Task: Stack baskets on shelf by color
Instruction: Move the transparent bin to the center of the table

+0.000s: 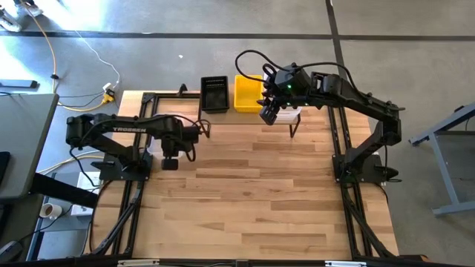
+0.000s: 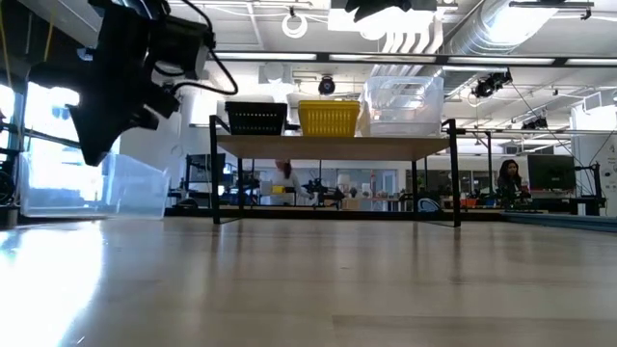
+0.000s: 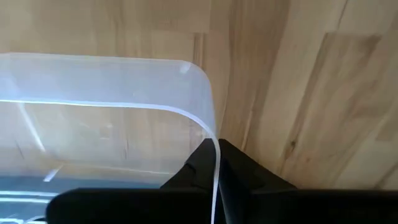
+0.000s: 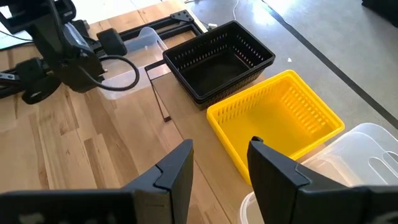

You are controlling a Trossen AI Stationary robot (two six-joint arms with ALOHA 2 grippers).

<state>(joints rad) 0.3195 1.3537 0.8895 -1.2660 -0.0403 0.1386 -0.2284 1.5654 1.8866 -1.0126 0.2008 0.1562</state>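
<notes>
Near the bench's left edge, the left hand pinches the rim of a clear basket, with bare wood stretching to the near edge. The right hand hovers part open above the shelf along the far edge, where black, yellow and clear baskets sit side by side.

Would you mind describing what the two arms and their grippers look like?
Both the left arm and right arm are dark, jointed, with black cables looping along them. The left arm has white TROSSEN lettering. The right gripper has two flat, angular dark fingers.
</notes>
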